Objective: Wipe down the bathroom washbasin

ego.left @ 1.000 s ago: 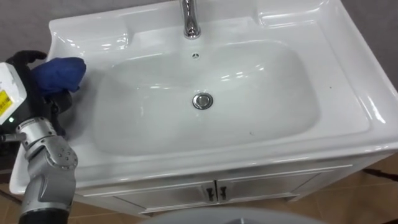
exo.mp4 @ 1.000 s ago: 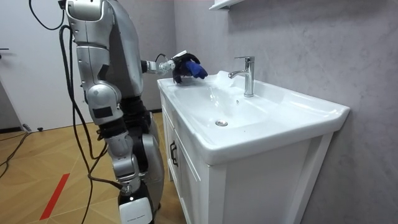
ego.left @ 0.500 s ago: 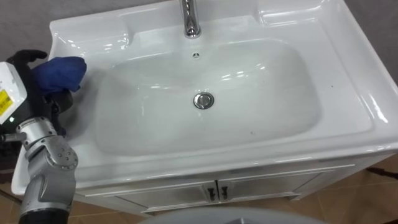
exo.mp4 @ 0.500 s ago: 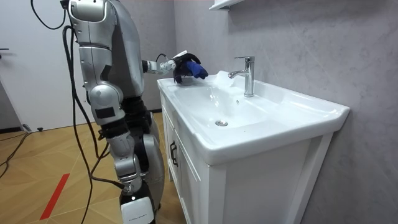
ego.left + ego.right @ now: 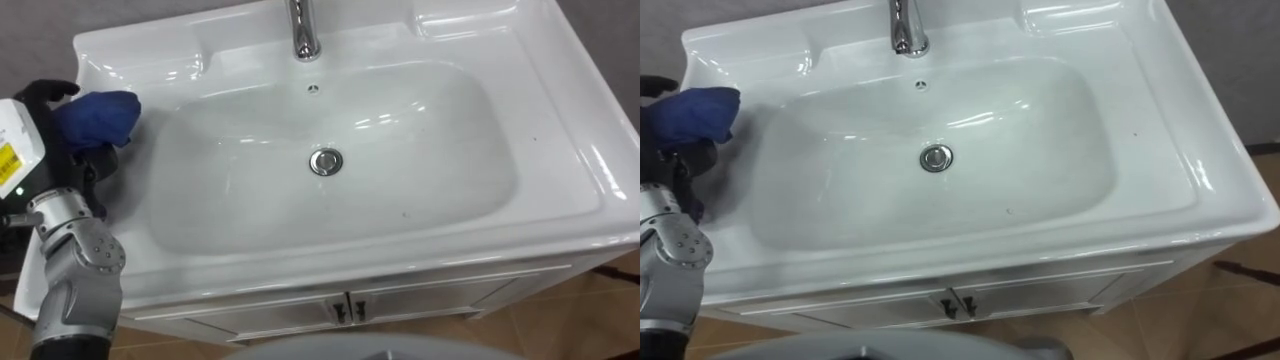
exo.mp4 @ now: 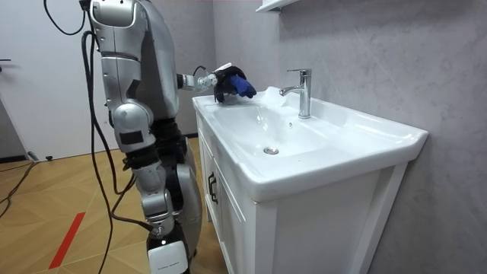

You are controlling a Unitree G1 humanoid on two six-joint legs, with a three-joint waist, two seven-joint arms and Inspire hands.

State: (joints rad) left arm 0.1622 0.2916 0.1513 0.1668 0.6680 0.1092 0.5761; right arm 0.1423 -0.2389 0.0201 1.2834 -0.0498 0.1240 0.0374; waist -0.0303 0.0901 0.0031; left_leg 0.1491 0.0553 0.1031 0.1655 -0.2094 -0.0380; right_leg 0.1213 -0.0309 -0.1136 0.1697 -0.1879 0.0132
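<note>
About midway from front to back, the robot's left hand (image 5: 75, 160) sits over the left rim of the white basin (image 5: 400, 150), fingers curled tight around a bunched blue cloth (image 5: 97, 114) just outside the bowl. The cloth looks soft, light and easily squashed, best held in a wad with a loose fold left free to meet the glaze. Beyond, the hard, glossy, likely slippery bowl slopes to the drain (image 5: 324, 162), the faucet (image 5: 303, 30) at the far edge.
</note>
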